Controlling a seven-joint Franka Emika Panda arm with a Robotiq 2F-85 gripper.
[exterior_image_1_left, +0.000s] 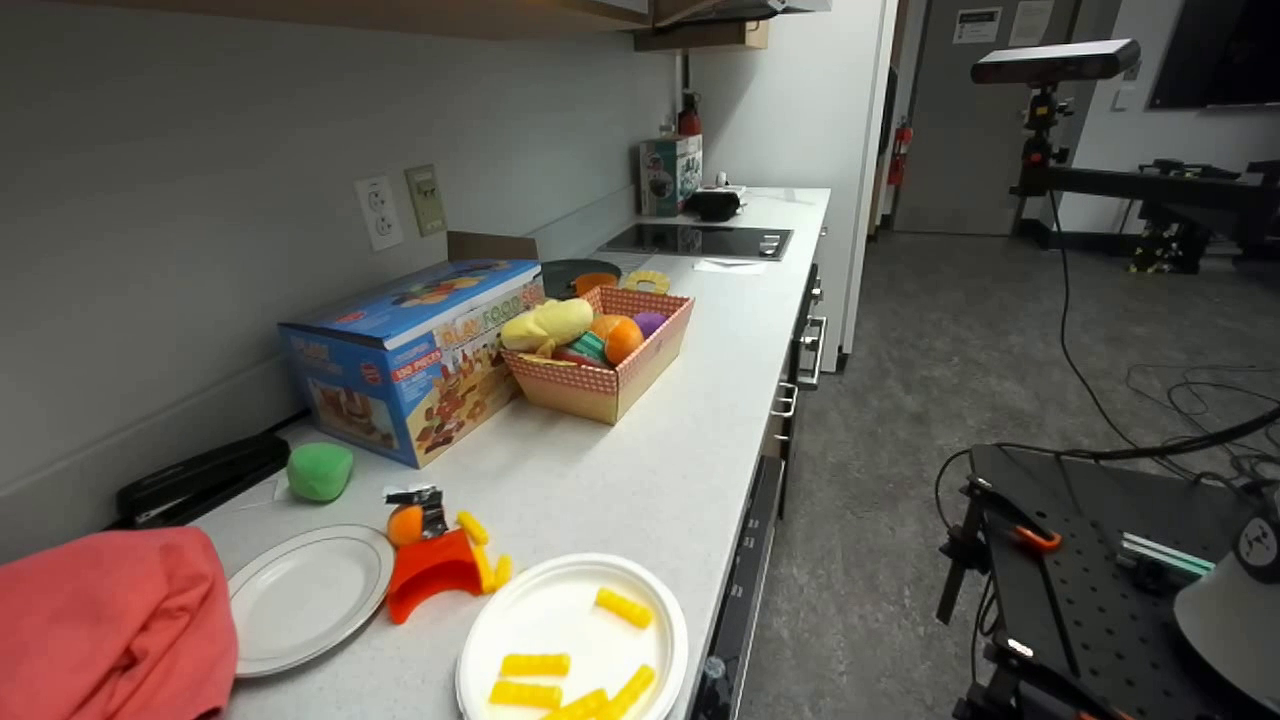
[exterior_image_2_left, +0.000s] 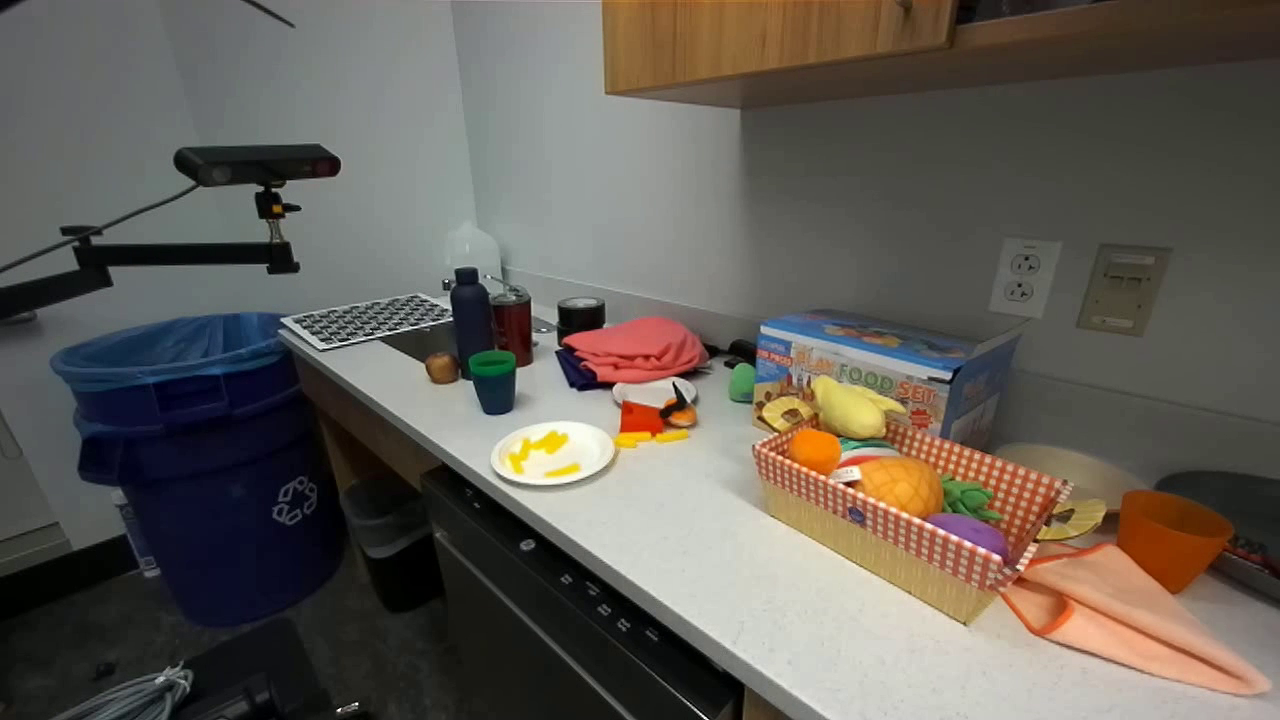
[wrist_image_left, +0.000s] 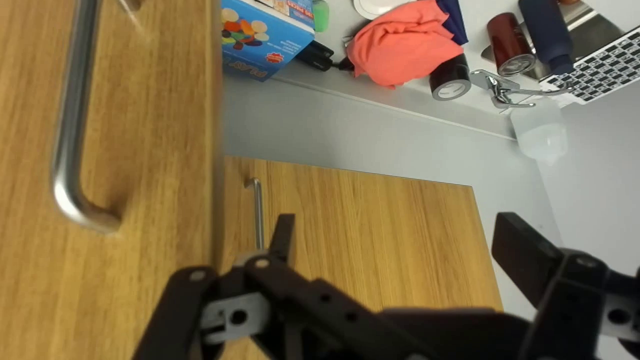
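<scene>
Claw (wrist_image_left: 402, 239) gapes wide near the edge of a cabinet door (wrist_image_left: 150, 155).

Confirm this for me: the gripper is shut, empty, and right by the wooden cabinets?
Not shut: the wrist view shows the gripper open, its fingers wide apart. The rest is right: nothing is between them, and it is by the wooden cabinets.
</scene>
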